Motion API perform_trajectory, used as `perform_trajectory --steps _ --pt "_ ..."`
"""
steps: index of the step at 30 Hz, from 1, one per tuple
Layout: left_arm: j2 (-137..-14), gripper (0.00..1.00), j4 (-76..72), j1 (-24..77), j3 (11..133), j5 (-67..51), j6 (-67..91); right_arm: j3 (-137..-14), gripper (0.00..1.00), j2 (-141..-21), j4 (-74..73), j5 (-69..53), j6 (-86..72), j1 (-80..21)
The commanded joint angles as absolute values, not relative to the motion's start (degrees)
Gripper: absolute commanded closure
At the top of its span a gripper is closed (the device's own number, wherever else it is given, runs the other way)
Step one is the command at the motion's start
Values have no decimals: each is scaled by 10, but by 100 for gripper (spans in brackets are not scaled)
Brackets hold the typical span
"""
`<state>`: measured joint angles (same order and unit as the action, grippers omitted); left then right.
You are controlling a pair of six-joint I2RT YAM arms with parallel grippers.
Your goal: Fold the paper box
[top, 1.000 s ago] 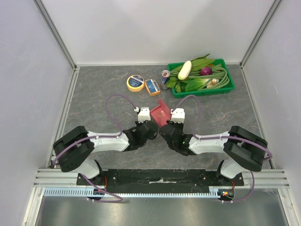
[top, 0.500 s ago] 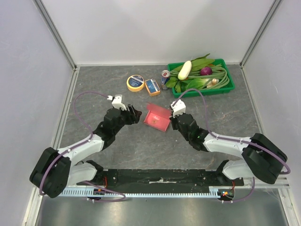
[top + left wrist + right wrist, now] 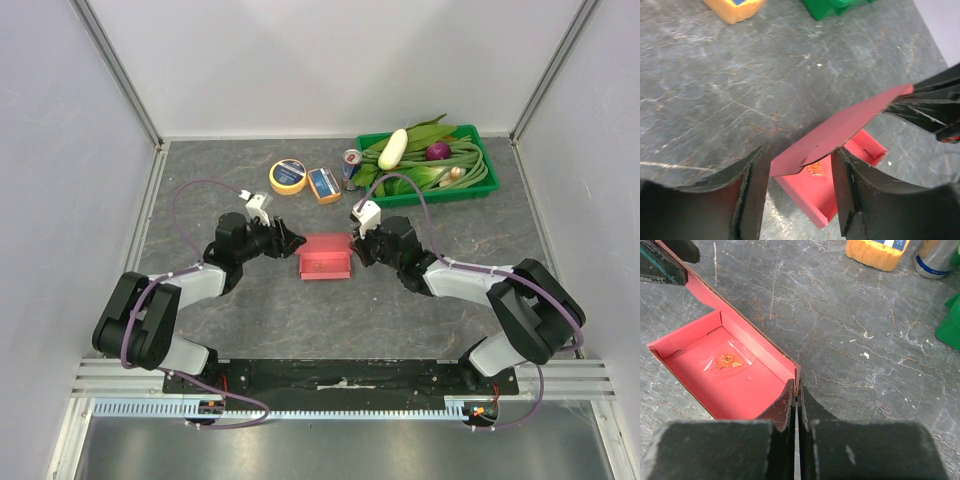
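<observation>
The paper box (image 3: 325,258) is a pink-red shallow tray lying on the table's middle, with a lid flap raised along its far side. Inside lies a small orange piece in clear wrap (image 3: 727,360). My right gripper (image 3: 357,245) is at the box's right end, shut on the corner of its raised flap. My left gripper (image 3: 290,243) stands at the box's left end. Its jaws are open with the free end of the flap (image 3: 840,132) lying loosely between the fingers (image 3: 752,190). The flap's far tip is pinched by the right gripper's fingers (image 3: 927,105).
Behind the box sit a yellow tape roll (image 3: 288,176), a small blue-and-orange box (image 3: 323,185) and a can (image 3: 352,165). A green tray (image 3: 480,190) of vegetables stands at the back right. Grey walls enclose the table on three sides.
The box stayed at about the same spot in the middle of the table. My left gripper opened, swung left, then came back around the flap.
</observation>
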<state>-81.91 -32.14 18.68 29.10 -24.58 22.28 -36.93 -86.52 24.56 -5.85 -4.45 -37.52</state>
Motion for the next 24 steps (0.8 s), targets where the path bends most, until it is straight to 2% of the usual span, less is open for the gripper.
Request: perform_trajectory --steps 1,3,5,8,10,14,23,24 --pt "-836 48 -380 187 313 -334 189 -382 100 -879 216 -98 -38 -374" --pt "-841 57 -374 187 314 -337 188 -382 100 -878 218 -93 -40 -374" --pt "-838 59 -375 188 309 -334 192 -384 100 -875 218 -83 -40 -374" --pt "-819 59 -367 189 296 -308 196 -383 100 -875 217 -74 -40 -374" --pt "-795 54 -344 191 288 -294 197 -383 100 -874 216 -67 -40 -374" --pt "-753 51 -308 191 271 -244 193 -383 100 -871 214 -62 -40 -374" --pt "-787 55 -291 207 293 -236 179 -385 100 -867 214 -69 -41 -374" --pt "-788 57 -290 209 295 -235 177 -385 100 -867 214 -71 -41 -374"
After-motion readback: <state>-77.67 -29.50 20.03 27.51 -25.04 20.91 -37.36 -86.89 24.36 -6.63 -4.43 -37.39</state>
